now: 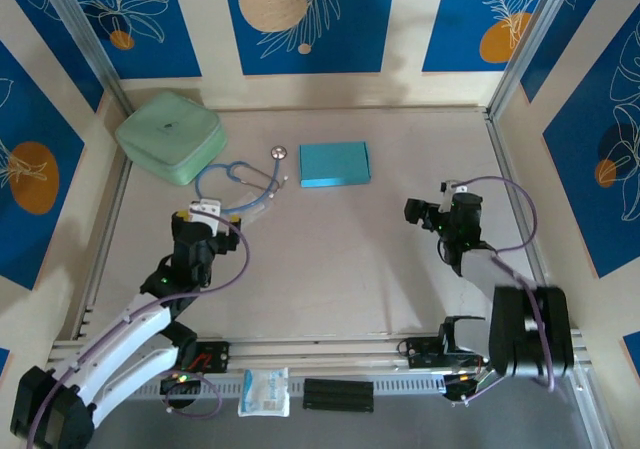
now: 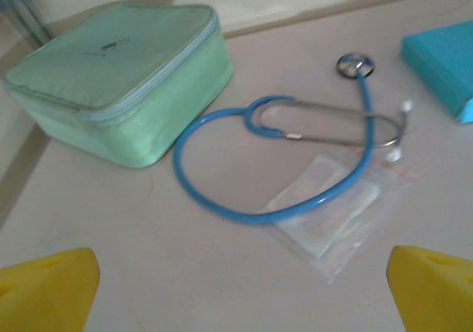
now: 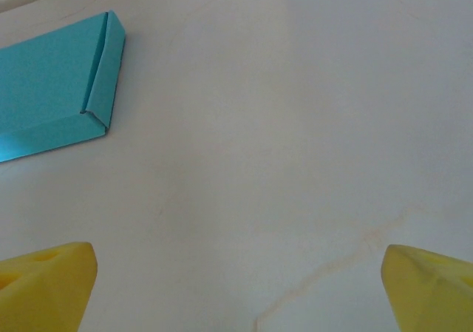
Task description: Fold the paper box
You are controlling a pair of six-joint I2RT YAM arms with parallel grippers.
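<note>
The paper box [image 1: 335, 164] lies flat as a slim teal rectangle at the back middle of the table. Its corner shows at the right edge of the left wrist view [image 2: 443, 69] and its folded end at the upper left of the right wrist view [image 3: 52, 95]. My left gripper [image 1: 207, 214] hovers left of and nearer than the box, open, with bare table between its yellow fingertips [image 2: 48, 291]. My right gripper [image 1: 425, 212] stands off to the box's right and nearer, open too, nothing between its fingertips [image 3: 44, 288].
A mint-green zipped case [image 1: 170, 136] sits at the back left. A blue stethoscope [image 1: 245, 179] lies between it and the box, its tube crossing a clear plastic packet [image 2: 340, 210]. Another packet [image 1: 264, 391] rests on the front rail. Walls close in on three sides.
</note>
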